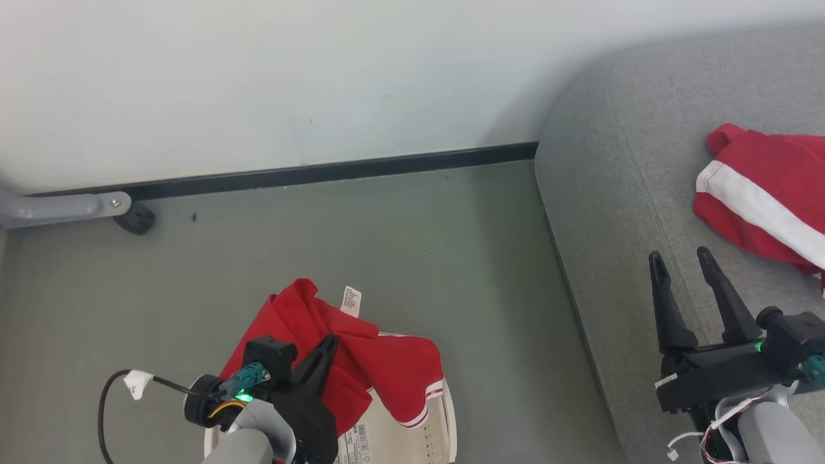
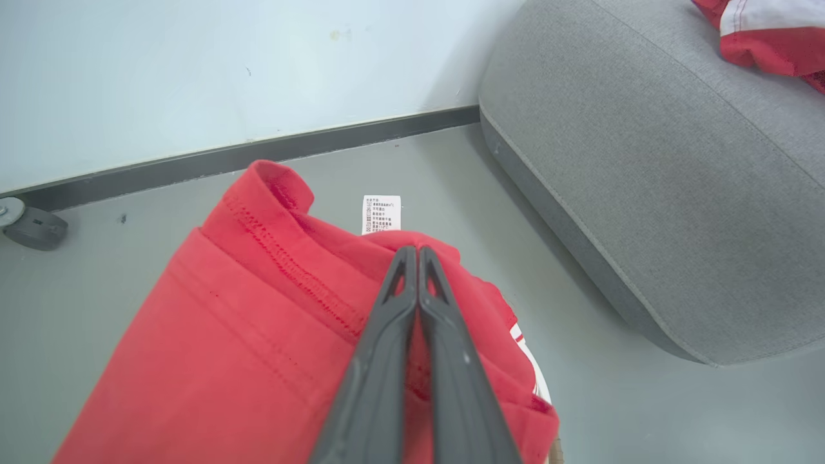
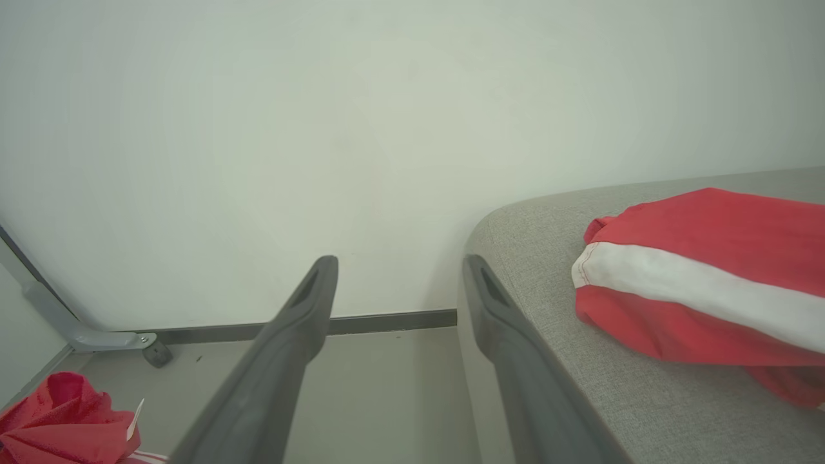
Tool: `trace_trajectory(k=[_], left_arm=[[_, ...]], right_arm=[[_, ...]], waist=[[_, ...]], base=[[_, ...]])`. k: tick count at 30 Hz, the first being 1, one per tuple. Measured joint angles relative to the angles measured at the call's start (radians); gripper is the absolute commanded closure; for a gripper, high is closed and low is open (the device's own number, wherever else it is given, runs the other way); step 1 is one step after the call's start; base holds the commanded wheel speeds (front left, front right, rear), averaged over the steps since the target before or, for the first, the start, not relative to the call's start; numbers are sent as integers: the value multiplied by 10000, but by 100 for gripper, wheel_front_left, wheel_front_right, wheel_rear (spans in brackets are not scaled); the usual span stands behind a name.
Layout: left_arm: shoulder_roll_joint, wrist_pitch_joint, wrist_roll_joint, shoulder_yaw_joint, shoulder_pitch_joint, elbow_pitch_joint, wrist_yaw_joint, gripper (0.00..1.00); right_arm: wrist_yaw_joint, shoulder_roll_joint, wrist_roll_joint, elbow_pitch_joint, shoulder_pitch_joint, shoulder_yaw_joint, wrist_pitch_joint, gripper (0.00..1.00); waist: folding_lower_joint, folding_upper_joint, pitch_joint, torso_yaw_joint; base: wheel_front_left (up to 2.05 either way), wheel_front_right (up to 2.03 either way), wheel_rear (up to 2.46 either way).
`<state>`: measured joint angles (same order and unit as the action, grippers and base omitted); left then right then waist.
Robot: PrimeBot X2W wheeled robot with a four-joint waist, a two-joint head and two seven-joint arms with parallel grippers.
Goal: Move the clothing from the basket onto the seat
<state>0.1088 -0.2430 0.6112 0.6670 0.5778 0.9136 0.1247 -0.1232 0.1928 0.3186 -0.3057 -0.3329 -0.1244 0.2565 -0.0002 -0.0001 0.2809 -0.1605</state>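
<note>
A red garment (image 1: pixel 380 367) with white stripes at its hem rises out of the cream basket (image 1: pixel 439 425) at the bottom of the head view. My left gripper (image 1: pixel 330 343) is shut on a fold of it; in the left wrist view the two dark fingers (image 2: pixel 393 335) lie pressed together with the red garment (image 2: pixel 258 322) bunched around them. A second red garment (image 1: pixel 767 193) with a broad white band lies on the grey seat (image 1: pixel 612 193) at the right. Over the seat's front part, my right gripper (image 1: pixel 683 261) stands open and holds nothing.
A white care label (image 1: pixel 351 301) sticks up from the held garment. A grey metal leg with a black caster (image 1: pixel 135 219) stands at the left by the black baseboard (image 1: pixel 335 171). A black cable (image 1: pixel 103 399) loops beside my left wrist. Grey floor lies between basket and seat.
</note>
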Motion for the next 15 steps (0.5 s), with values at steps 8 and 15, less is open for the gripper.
trace_trajectory(k=[8, 15], left_arm=[[27, -17, 295, 105, -442, -1216, 0, 100], [151, -56, 732, 111, -744, -2368, 0, 100]], right_arm=[[0, 190, 226, -117, 442, -322, 0, 0], [0, 543, 629, -40, 771, -752, 0, 0]], waist=[[0, 0, -849, 282], [1, 0, -1520, 461]], base=[[0, 0, 0], [0, 0, 0]])
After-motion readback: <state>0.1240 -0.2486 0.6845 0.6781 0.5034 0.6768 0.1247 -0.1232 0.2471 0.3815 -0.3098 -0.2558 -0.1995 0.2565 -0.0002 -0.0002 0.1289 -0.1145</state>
